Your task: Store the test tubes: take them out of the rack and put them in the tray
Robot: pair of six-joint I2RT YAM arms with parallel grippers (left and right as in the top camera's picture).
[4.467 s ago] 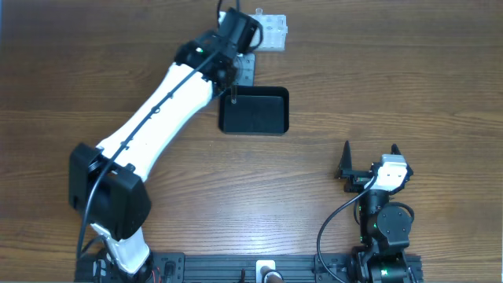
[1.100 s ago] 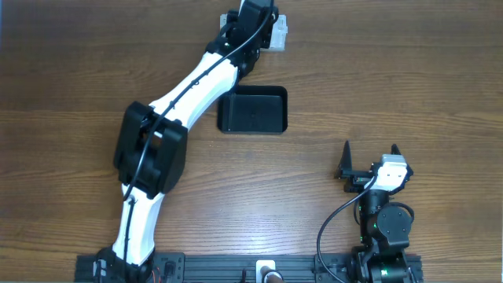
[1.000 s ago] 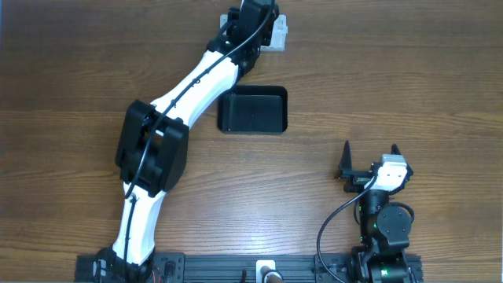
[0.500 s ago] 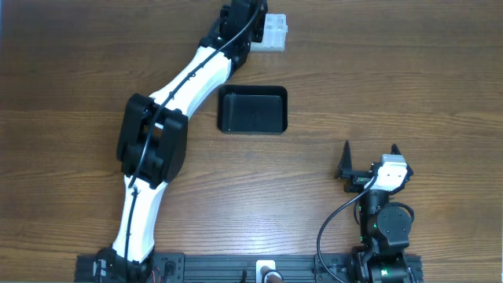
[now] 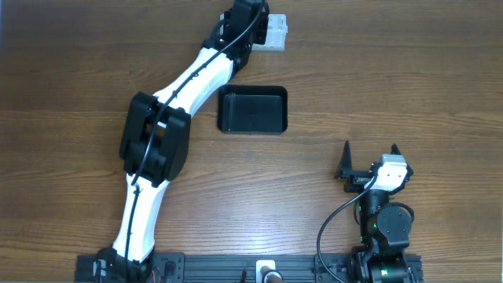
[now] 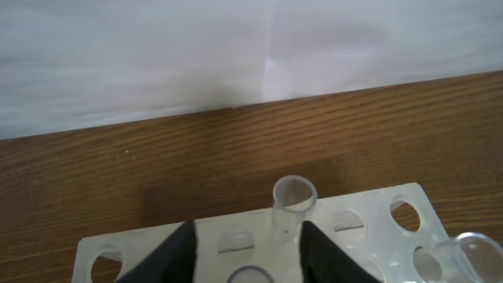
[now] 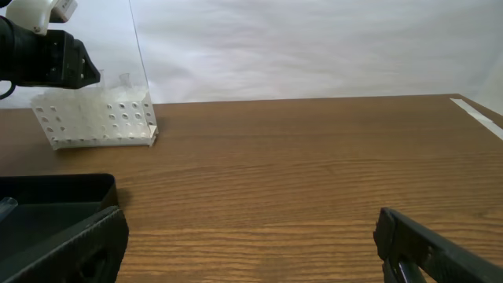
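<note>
One test tube (image 6: 294, 203) is standing in the rack (image 6: 369, 200) just past the parted jaws of the left gripper (image 6: 247, 232), apparently untouched, while the right gripper (image 5: 369, 155) is gaping wide, the tray (image 5: 253, 110) well beyond it.

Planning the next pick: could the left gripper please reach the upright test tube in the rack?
Probably yes: left gripper is open over the rack, the test tube unobstructed just ahead.

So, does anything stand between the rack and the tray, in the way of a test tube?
Nothing visible does. The table between the rack and the tray is bare wood; the right gripper sits well off to the side, near its own base.
</note>
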